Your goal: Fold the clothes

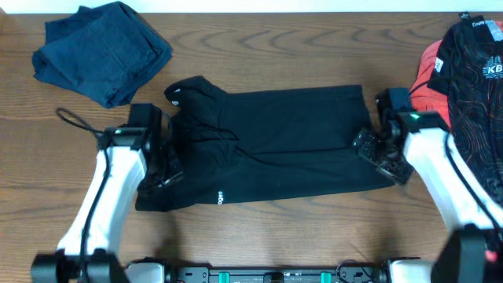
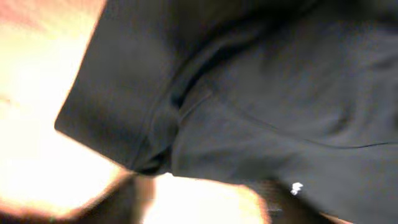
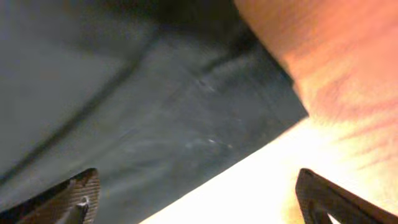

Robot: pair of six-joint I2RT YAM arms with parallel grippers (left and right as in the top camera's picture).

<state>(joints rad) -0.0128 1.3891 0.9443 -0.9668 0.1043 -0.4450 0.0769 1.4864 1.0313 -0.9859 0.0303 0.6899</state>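
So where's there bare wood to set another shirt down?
Bare wood runs along the back, between the navy garment and the patterned pile, behind the black garment. Another strip fronts it, between left arm and right arm. Centre and right edge: crowded.

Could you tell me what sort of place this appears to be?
Probably a robotics lab bench for laundry folding: a wood-grain table, left arm and right arm at its near edge, a black garment spread out, a navy garment bundled aside.

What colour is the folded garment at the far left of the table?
The folded garment is plain navy blue; the overhead view shows it best.
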